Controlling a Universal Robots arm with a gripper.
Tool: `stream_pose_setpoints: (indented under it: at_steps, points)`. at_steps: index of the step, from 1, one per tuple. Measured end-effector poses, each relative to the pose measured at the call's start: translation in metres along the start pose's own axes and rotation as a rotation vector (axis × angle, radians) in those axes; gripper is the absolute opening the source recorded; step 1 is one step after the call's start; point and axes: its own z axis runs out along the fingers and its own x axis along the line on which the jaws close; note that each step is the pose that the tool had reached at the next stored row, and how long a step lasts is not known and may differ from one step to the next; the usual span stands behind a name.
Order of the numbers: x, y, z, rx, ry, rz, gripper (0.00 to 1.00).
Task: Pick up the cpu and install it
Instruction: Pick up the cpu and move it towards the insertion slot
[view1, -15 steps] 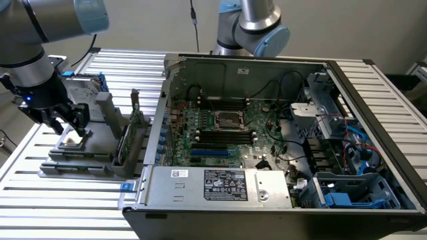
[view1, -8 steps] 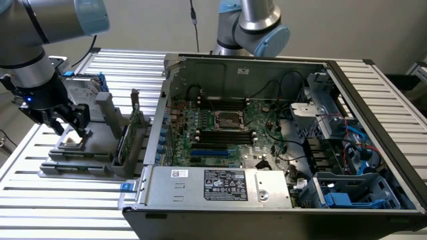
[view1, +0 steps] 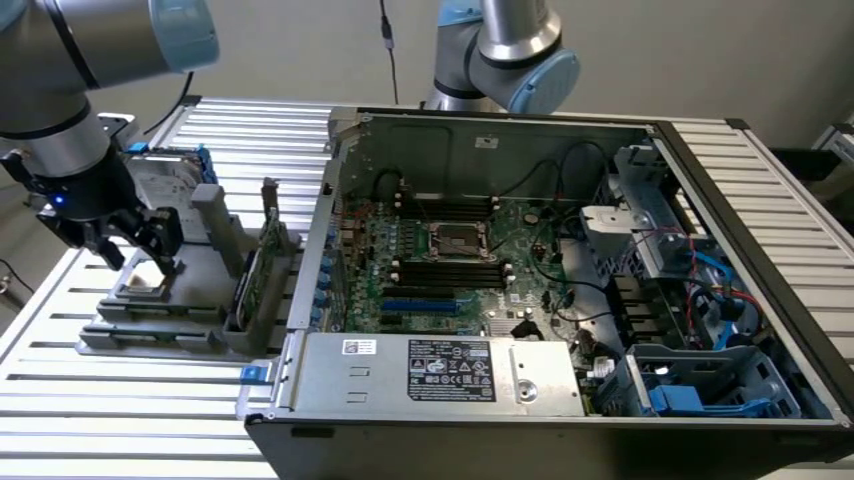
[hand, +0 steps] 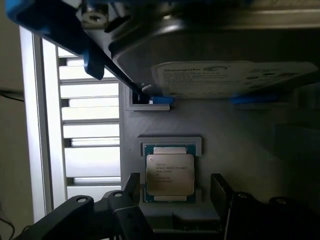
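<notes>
Gripper (view1: 140, 262): two dark fingers, jaws standing wide apart with nothing between them but air; in the wrist view one finger sits on each side of the chip (hand: 175, 186), each clear of it, nothing held. Item: cpu (hand: 170, 172), small flat square, dull silver-grey lid with printed lettering, green board edge showing round the lid. Location: lying flat, lid up, in a shallow square pocket of the grey holder (hand: 250, 150), directly under the gripper; in the exterior view it is the pale square (view1: 143, 287) on the holder (view1: 160, 325) at that view's left. Handling, as judged: light, rigid, smooth-sided and so likely to slip under a weak pinch; contact face underneath likely delicate, so best kept level and not dragged. Grip point, as judged: two opposite edges of the square, where the fingers already flank it; the pocket walls leave little room, so the fingertips need to go in straight. Adjacent: hard drive (hand: 225, 80) in a blue bracket (hand: 95, 55), just beside the pocket on the same holder. Further out: slatted table (view1: 120, 400); open computer case (view1: 494, 120) with the socket (view1: 458, 240) mid-board, well apart from the holder.
</notes>
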Motion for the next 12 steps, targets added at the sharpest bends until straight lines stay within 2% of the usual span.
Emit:
stream_pose_setpoints:
  at_steps: [8,12]
  points:
    - [0.0004,-0.0003,0.0056,-0.0009,0.0002,-0.001,0.67]
    - [0.0015,-0.0005,0.0095,-0.0063,0.0002,-0.001,0.67]
